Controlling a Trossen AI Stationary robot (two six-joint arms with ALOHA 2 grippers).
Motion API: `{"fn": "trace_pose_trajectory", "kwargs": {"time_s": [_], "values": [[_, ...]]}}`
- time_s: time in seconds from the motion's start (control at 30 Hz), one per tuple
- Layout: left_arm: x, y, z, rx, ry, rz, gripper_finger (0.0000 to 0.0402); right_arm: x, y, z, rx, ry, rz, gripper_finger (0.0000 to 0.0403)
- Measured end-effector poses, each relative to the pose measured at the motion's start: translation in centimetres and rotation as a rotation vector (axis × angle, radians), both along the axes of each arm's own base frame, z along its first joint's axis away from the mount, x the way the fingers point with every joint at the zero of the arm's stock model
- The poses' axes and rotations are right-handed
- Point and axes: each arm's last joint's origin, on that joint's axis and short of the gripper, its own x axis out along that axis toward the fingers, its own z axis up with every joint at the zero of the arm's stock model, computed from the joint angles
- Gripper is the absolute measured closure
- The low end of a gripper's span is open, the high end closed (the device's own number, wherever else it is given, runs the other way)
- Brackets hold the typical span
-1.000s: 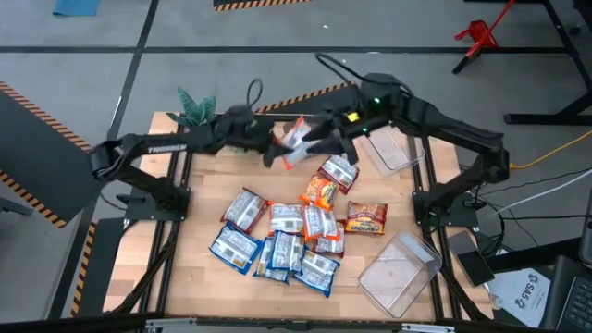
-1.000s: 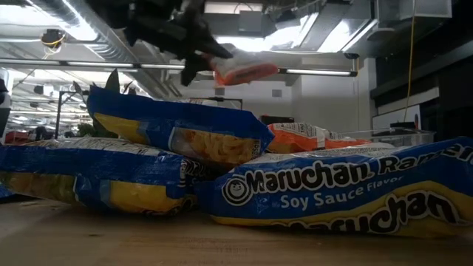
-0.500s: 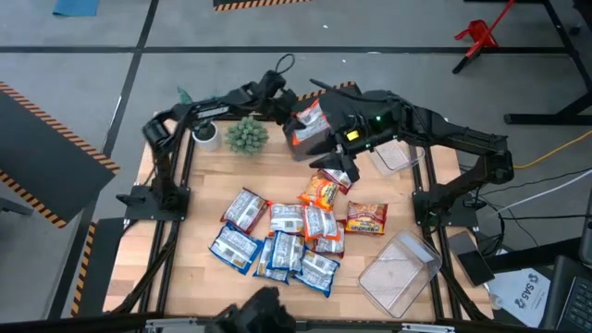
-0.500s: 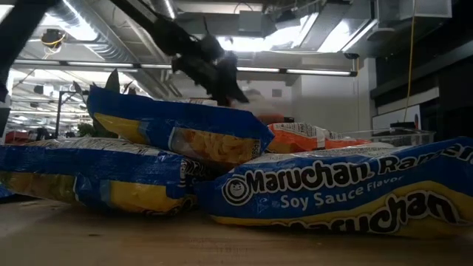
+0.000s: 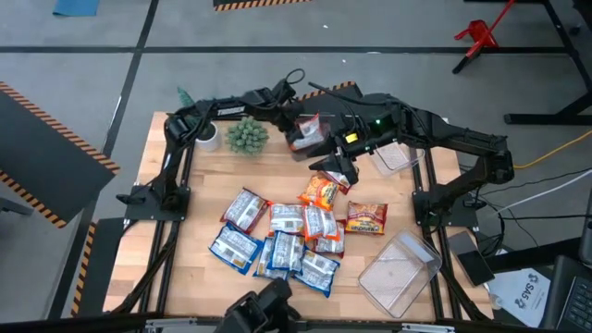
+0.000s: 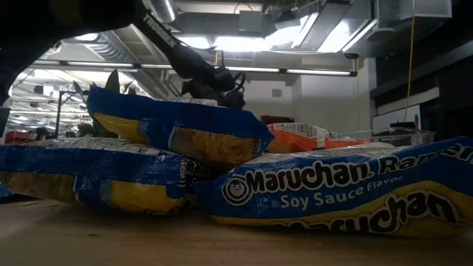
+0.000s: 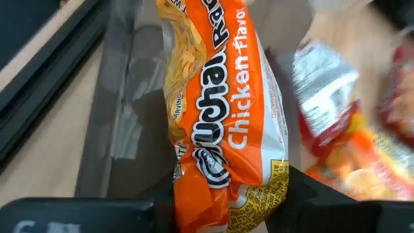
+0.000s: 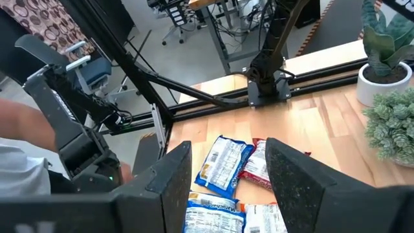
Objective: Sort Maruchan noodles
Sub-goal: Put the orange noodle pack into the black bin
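1. I see glossy, crinkly plastic on the orange noodle packet.
2. My surface is pale, matt wood planks.
3. The clear bin looks like smooth plastic.
4. The right claw fingers look like grainy, matt black plastic.

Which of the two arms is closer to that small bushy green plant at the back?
Left. The left gripper holds an orange noodle packet beside the bushy green plant; the right gripper sits farther off.

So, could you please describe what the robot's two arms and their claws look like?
Both arms are black, jointed links on black frames bolted to the table edges. A thin black cable loops above the left arm, and white lettering runs along one link. The right arm shows a small green light. The right claw has two broad, flat, matte black fingers with a grainy texture.
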Motion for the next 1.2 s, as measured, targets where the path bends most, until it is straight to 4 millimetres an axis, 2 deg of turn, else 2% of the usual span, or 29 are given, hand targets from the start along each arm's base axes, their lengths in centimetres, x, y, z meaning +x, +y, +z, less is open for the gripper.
{"fn": "trace_pose_trajectory", "kwargs": {"time_s": [0.27,0.37,0.53,0.77,0.9,1.03,1.2], "values": [[0.2,-0.4,-0.1,0.034,0.008,-0.047,0.0209,0.0,0.0,0.0,0.000,0.000,-0.001,0.0221],[0.2,0.0,0.6,0.060,0.033,-0.020,0.0182,0.0,0.0,0.0,0.000,0.000,-0.001,0.0221],[0.1,0.7,3.6,0.100,0.097,-0.003,0.0159,0.0,0.0,0.0,0.000,0.001,-0.001,0.0221],[-0.3,0.4,9.0,0.150,0.160,-0.072,0.0158,0.0,0.0,-0.1,0.001,0.010,-0.001,0.0221],[0.3,0.6,11.1,0.180,0.035,-0.103,0.0158,-0.1,-0.1,-0.3,-0.007,0.035,-0.029,0.0221],[1.4,0.4,10.8,0.277,0.013,-0.096,0.0165,-0.2,-0.2,-0.7,-0.015,0.076,-0.059,0.0221],[2.8,-0.9,7.9,0.390,0.075,-0.123,0.0175,-0.3,-0.2,-0.9,-0.017,0.100,-0.068,0.0221]]}}
